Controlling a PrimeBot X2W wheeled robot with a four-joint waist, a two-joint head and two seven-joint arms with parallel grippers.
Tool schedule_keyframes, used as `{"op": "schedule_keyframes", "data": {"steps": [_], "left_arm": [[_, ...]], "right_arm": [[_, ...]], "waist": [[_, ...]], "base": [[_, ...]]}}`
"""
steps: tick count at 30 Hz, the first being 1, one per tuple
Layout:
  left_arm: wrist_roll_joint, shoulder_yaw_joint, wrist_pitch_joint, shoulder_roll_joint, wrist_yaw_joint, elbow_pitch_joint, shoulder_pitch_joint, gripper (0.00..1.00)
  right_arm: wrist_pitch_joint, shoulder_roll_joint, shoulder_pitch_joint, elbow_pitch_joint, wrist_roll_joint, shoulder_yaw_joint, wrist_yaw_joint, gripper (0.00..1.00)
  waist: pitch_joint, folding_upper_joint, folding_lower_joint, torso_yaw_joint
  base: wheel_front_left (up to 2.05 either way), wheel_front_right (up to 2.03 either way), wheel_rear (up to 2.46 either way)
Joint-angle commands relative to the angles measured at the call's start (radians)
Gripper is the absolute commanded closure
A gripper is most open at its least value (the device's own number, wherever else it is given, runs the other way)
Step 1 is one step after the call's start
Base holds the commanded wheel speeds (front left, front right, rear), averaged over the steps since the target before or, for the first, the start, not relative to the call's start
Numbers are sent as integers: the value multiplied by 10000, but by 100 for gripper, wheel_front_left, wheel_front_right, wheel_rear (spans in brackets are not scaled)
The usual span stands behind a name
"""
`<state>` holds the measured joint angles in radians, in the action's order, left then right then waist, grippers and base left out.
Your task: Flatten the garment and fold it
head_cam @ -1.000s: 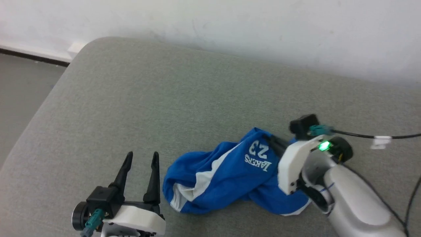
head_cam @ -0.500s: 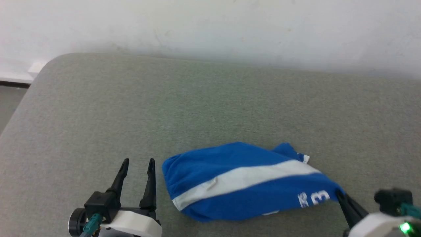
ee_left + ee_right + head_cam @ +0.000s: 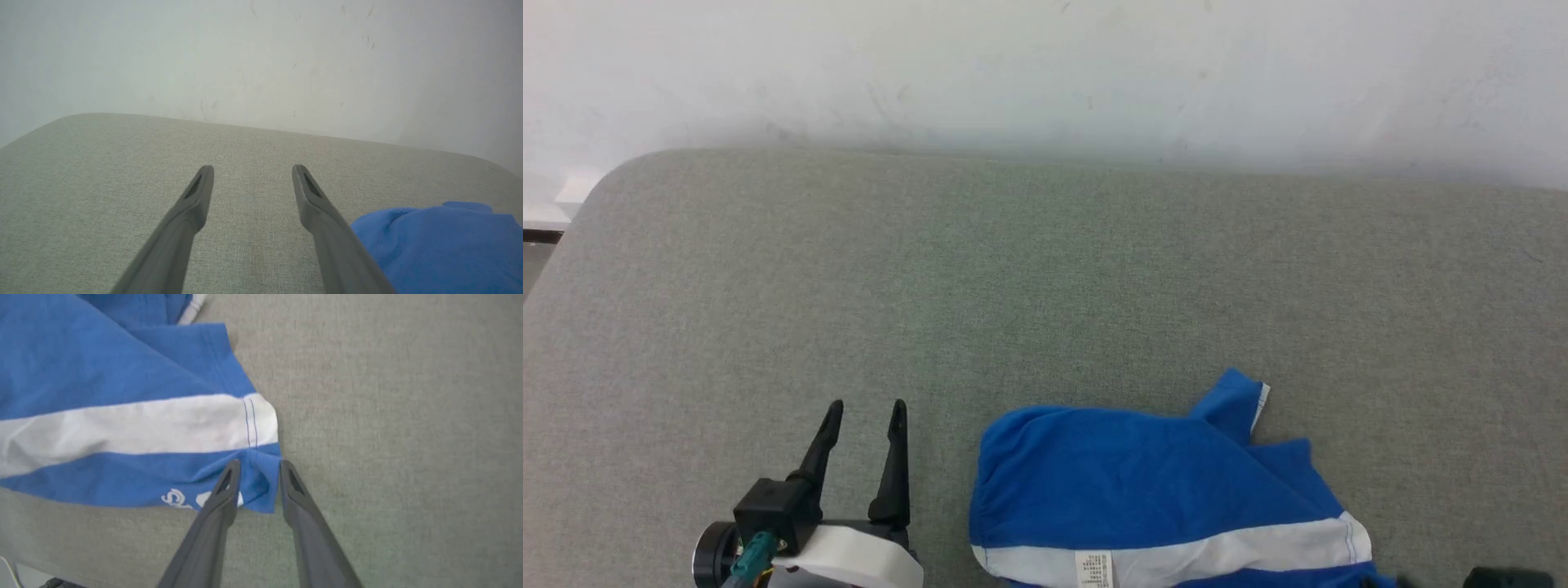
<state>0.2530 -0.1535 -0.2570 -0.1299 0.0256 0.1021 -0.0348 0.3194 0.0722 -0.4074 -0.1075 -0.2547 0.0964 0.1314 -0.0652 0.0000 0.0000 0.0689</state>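
Now the shorts (image 3: 1143, 482) are lying on a grey cushion (image 3: 931, 286); R fingers (image 3: 218, 506) are straddling one corner, narrowly apart; L fingers (image 3: 190, 212) are gaping wide, empty.

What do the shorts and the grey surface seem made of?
The shorts: soft matte fabric, probably a jersey knit; it lies in limp folds with stitched hems. The grey surface: woven upholstery cloth, likely over padding; fine weave, rounded corner.

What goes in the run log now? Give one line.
garment: rumpled, on grey cushion | left gripper: open, beside garment, apart | right gripper: open, astride hem corner
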Motion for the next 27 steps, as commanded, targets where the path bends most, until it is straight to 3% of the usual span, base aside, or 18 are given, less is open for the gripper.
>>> {"op": "schedule_keyframes", "data": {"steps": [1,12,17,23,27], "left_arm": [[-52,40,-47,-20,-42,32,-57,0],[-56,78,-5,-66,29,-10,-75,0],[135,-185,516,-109,-319,-121,321,0],[419,-1053,2202,-44,-1063,93,1995,0],[694,-2218,3901,71,-1427,753,3199,0]], "right_arm": [[-315,-47,213,-210,-47,-14,-7,0],[-2599,-117,1213,-1358,429,331,-7,0],[-2962,-195,1511,-1534,680,363,-7,0],[-3076,-215,1705,-1656,700,277,-7,0],[-3094,-217,1896,-1774,760,70,-7,0]], "waist": [[10,0,0,-4],[253,0,0,2],[246,0,0,-32],[-4,0,0,-165],[-250,0,0,-495]], "base": [[0,0,0],[0,0,0],[0,0,0],[0,0,0],[0,0,0]]}}
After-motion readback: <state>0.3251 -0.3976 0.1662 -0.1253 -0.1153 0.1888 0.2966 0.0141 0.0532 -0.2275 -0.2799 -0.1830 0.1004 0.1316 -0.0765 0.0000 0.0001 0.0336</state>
